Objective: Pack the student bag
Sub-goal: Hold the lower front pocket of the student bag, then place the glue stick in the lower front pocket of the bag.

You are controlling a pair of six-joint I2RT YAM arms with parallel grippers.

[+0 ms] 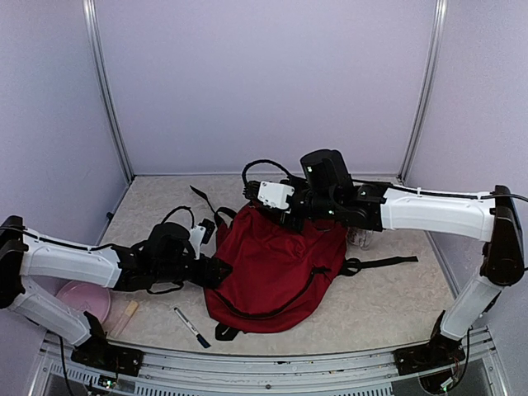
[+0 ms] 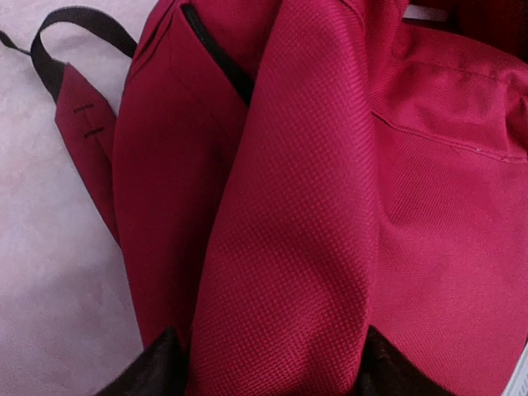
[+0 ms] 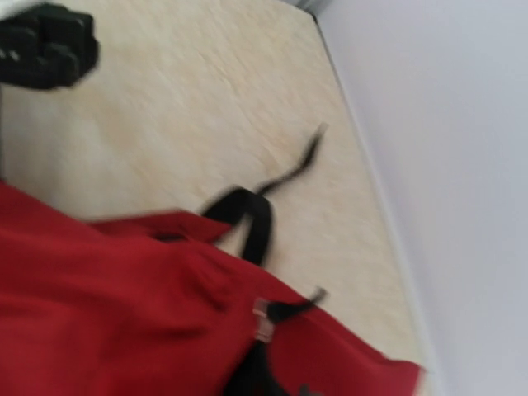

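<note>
The student bag (image 1: 276,276), dark red with black straps and zipper lines, lies in the middle of the table. My left gripper (image 1: 221,272) is at its left side. In the left wrist view a thick fold of the bag's red fabric (image 2: 289,247) fills the gap between the fingers (image 2: 157,371), and the jaws stand wide around it. My right gripper (image 1: 285,221) is at the bag's top end. The right wrist view is blurred. There the gripper (image 3: 260,375) looks pinched on a dark strip of the bag (image 3: 124,313) beside a small silver piece (image 3: 264,318).
A pink bowl (image 1: 82,299), a pale wooden stick (image 1: 125,318) and a marker (image 1: 191,327) lie at the near left. A clear item (image 1: 359,239) stands under the right arm. Black straps (image 1: 384,262) trail right of the bag and another (image 1: 202,200) behind it. Walls enclose the table.
</note>
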